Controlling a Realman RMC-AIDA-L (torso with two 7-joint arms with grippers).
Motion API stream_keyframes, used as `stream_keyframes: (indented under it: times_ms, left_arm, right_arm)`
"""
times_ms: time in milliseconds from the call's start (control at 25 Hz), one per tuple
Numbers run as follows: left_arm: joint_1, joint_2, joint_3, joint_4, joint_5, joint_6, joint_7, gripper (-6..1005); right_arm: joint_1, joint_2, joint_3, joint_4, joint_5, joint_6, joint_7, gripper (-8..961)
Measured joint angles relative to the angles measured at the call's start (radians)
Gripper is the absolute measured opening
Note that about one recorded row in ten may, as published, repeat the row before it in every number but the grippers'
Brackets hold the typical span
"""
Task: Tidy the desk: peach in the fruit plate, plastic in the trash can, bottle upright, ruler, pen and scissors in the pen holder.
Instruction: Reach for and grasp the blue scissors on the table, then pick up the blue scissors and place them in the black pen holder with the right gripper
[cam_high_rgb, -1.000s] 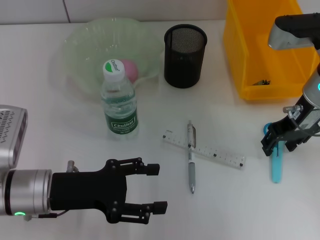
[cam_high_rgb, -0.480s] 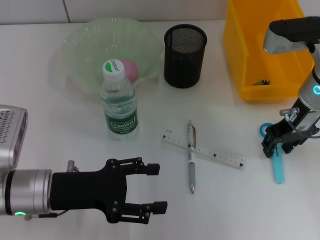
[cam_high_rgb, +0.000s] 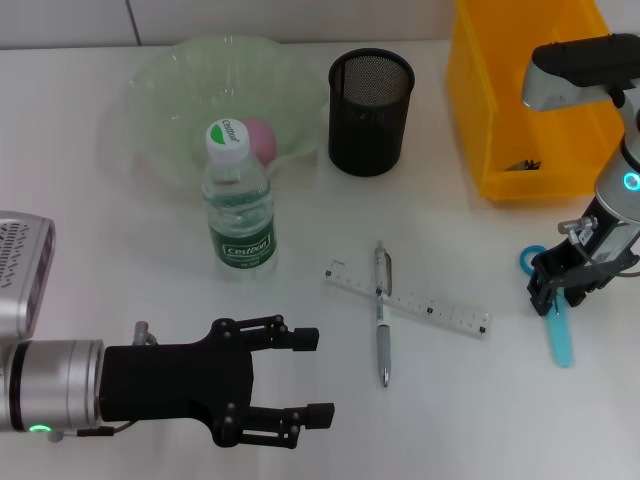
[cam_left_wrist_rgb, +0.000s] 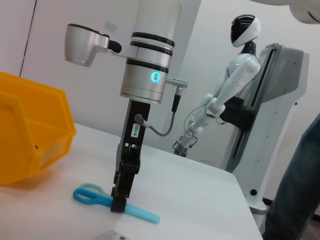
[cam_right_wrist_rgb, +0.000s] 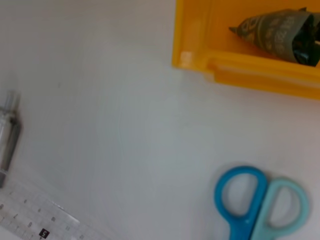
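Hovering low over the blue scissors, the right gripper points straight down at the white desk, its tips at the shank just behind the finger loops. From these views I cannot tell whether its jaws are closed on the scissors or only straddling them. The scissors lie flat and closed, just in front of the yellow trash bin, loops toward the bin and blades pointing away from it. A crumpled dark wrapper already sits inside the bin.

The scissors look light and rigid, with smooth plastic handles that may slip, and they lie so thin against the desk that a grasp probably has to come from directly above, across the narrow shank near the pivot rather than the loops.

Beside the scissors, a pen lies crossed over a clear ruler. The black mesh pen holder stands beyond them, next to the bin. The left gripper rests idle, well apart from the scissors, fingers spread wide and empty.
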Motion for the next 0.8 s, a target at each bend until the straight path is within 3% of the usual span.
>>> stream_keyframes:
  times_ms: [440, 600, 680, 800]
  left_arm:
    - [0.0, 0.0, -0.001, 0.003, -0.001, 0.001, 0.001, 829]
    - [0.001, 0.002, -0.003, 0.004, -0.007, 0.008, -0.003, 829]
    - [0.001, 0.004, -0.009, 0.004, -0.009, 0.016, -0.007, 829]
    - [0.002, 0.005, -0.011, 0.004, -0.01, 0.019, -0.008, 829]
  right_arm:
    - [-0.032, 0.0, -0.024, -0.07, 0.001, -0.01, -0.001, 251]
    - [-0.128, -0.001, -0.024, -0.268, 0.034, -0.042, -0.022, 220]
    - [-0.243, -0.007, -0.013, -0.476, 0.158, -0.053, -0.095, 211]
    - [-0.306, -0.01, 0.019, -0.576, 0.286, -0.048, -0.177, 212]
